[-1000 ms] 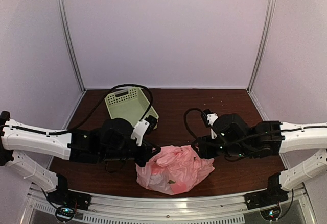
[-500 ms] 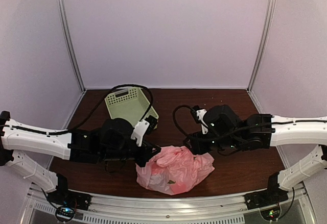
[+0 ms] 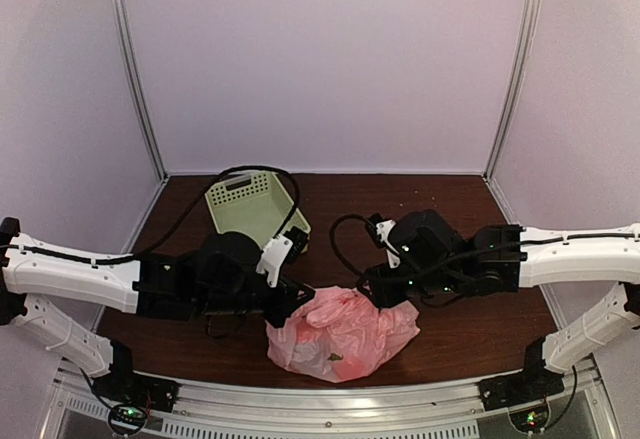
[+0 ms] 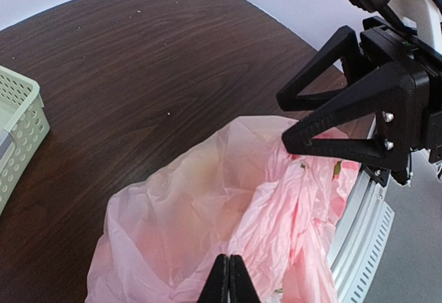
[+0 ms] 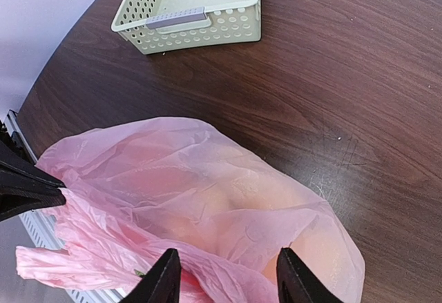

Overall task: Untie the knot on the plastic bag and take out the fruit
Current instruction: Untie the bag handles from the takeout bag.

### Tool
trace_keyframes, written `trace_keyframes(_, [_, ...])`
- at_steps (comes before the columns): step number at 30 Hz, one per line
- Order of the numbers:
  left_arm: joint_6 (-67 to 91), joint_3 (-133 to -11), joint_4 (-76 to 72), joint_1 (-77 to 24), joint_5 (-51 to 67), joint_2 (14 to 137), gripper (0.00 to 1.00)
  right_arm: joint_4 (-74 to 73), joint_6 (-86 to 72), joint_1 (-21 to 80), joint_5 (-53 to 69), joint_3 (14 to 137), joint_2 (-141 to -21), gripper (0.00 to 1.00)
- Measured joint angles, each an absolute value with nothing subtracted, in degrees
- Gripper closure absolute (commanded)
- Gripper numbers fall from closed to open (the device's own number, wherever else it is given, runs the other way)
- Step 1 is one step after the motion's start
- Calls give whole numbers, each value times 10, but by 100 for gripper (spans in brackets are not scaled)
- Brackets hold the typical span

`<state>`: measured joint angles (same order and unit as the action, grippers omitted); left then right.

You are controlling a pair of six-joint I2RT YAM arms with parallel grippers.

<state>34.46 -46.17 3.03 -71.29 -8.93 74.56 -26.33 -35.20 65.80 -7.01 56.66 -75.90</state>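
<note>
The left gripper (image 4: pixel 228 275) is clenched tight, its tips meeting on a raised ridge of film at the 11 o'clock edge of the plastic bag (image 4: pixel 207 206); it looks to be pinching that fold. The right gripper (image 5: pixel 228 279) is released, its two fingers (image 5: pixel 164 279) standing apart over the bag's 1 o'clock shoulder, with film below and between them but nothing gripped. The bag lies slumped at 6 o'clock on the table (image 3: pixel 440 209), near its front edge. It should handle as very light, soft, slippery film that tents and stretches rather than lifts as a whole, and it would likely tear under a hard pull. The best hold is probably a gathered, crumpled ridge or the twisted neck, not the taut skin over the contents. I cannot pick out the knot itself. The fruit (image 5: pixel 214 199) shows only as orange and yellow glows through the pink. It gives the bag its weight and would likely roll if the bag tips. At 10 o'clock sits the basket (image 5: pixel 193 6), apart from the bag. A small dark printed mark (image 3: pixel 338 358) on the bag is too small to read.
</note>
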Motion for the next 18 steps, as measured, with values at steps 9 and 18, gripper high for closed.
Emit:
trace_keyframes(9, [345,-462,31,-713,-90,746,100,-263,-353,658,-69,566,-761,56])
trace_keyframes(18, [345,-462,31,-713,-90,746,100,-254,-365,658,-68,551,-761,70])
